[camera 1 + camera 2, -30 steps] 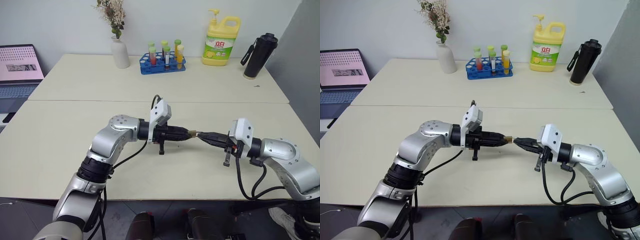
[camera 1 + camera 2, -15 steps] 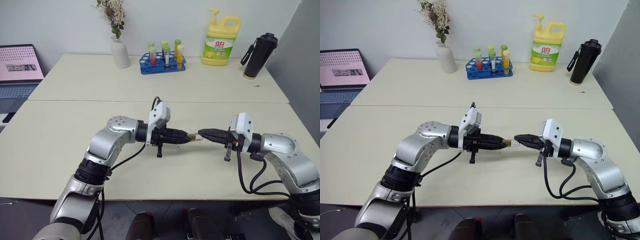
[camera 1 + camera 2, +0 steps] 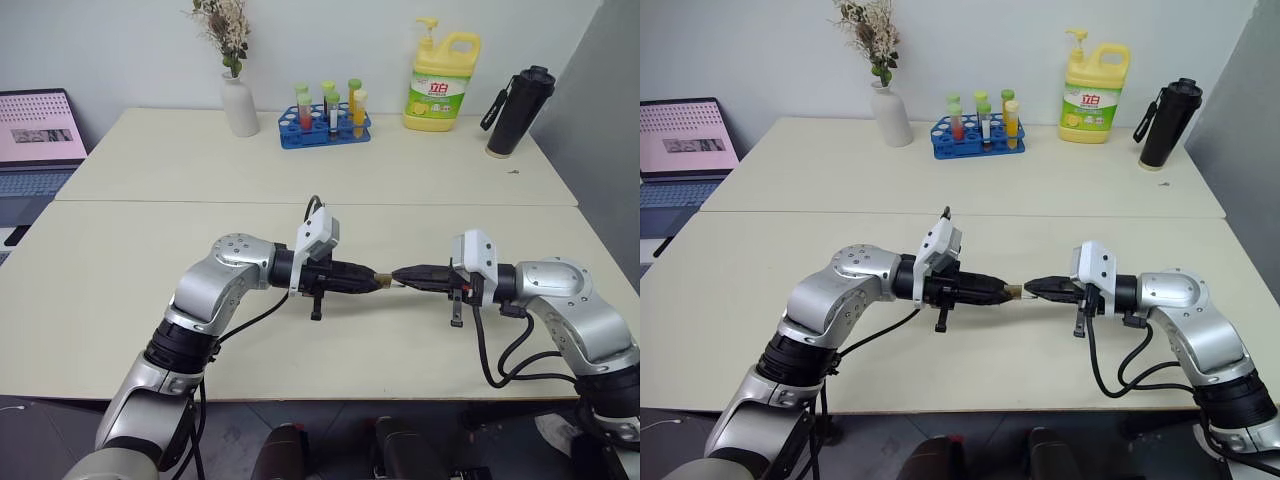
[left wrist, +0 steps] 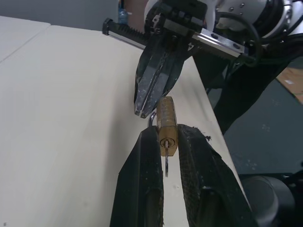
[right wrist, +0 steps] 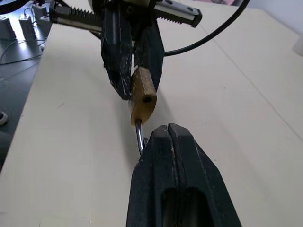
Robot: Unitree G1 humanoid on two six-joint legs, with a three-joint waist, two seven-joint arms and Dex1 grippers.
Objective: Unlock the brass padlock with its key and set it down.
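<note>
Since a second ago, right gripper (image 3: pixel 398 277) levelled out at frame centre, shut empty beside the silver shackle; left gripper (image 3: pixel 376 282) clamps small rectangular brass padlock (image 4: pixel 166 124), thin silvery key (image 4: pixel 166 158) inserted, above the table. Shackle pull looks next.

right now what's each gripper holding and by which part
The left gripper clamps the brass padlock by its body, with the key in its keyhole. The right gripper holds nothing; it is shut beside the padlock's shackle.

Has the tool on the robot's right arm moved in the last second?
Yes. The right tool swung from slanting down toward the robot to lying level, judged against the table's seam; its tip stays by the padlock.
</note>
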